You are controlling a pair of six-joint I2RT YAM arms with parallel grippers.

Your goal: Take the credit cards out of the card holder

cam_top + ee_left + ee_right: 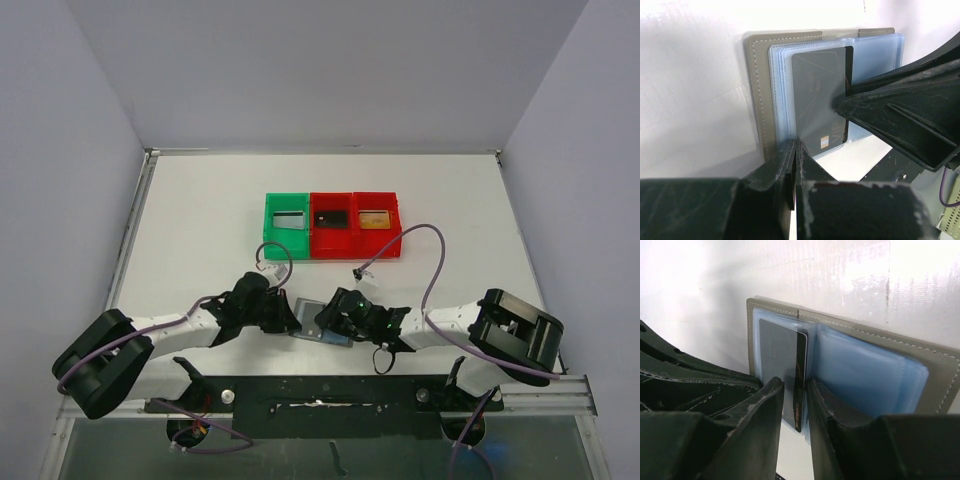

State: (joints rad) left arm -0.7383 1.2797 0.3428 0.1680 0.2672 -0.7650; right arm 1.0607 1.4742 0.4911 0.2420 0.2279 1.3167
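— White tabletop (200,260), grey walls on three sides. Where does the card holder (318,333) lie?

— Open, close to the front edge, at 6 o'clock from the row of bins (332,248), and right between both grippers.

— How is the left gripper (794,150) set?

— Seen from above it sits at the holder's 9 o'clock. Its jaws are pressed almost together, nipping the holder's near edge.

— And the right gripper (796,390)?

— At the holder's 3 o'clock. Its jaws are drawn in on the black card (801,360), which lies flat in its blue sleeve, only the strip along its edge between the fingertips.
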